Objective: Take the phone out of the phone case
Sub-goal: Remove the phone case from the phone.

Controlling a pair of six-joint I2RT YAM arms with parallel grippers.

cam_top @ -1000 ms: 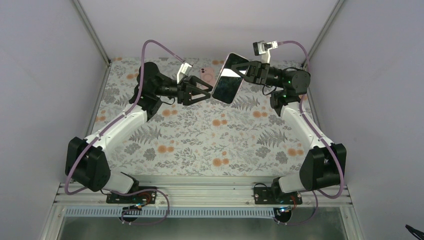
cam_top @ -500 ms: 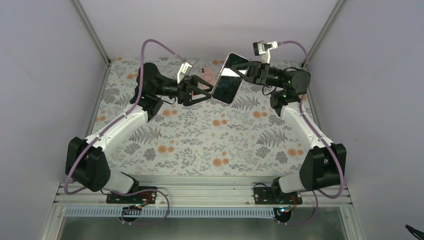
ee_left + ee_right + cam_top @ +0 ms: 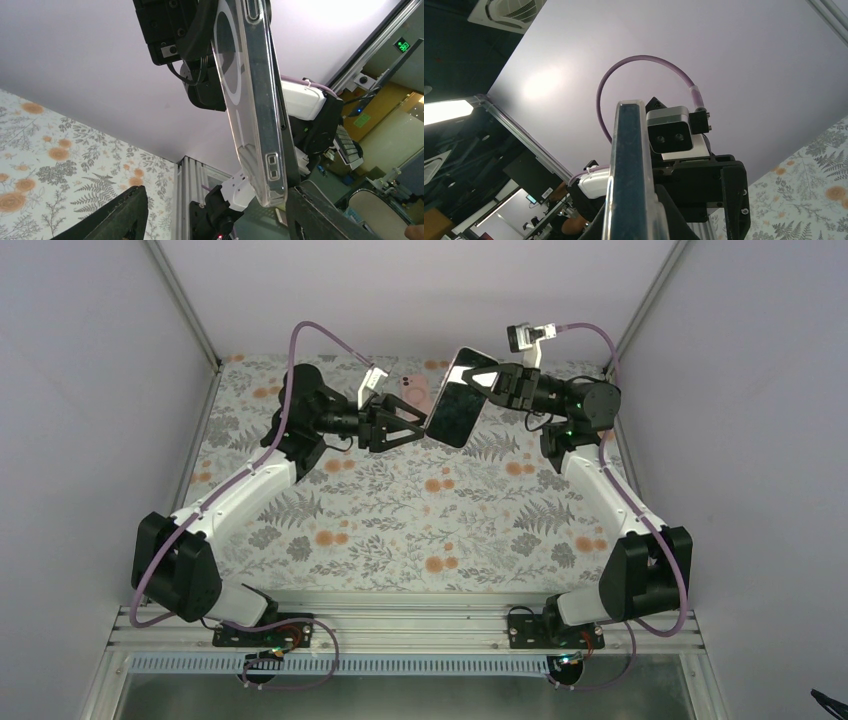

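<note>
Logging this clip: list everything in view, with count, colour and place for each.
phone: one, dark glossy screen, held tilted in the air over the far part of the table
clear case: one, transparent, on the phone
pink object: one, pink, lying near the far edge; too small to identify
table cloth: one, pale with grey ferns and orange flowers, covering the table
cables: two, purple, one looping off each arm
left gripper: one, black, open, fingers either side of the phone's lower end
right gripper: one, black, shut on the phone's upper end
</note>
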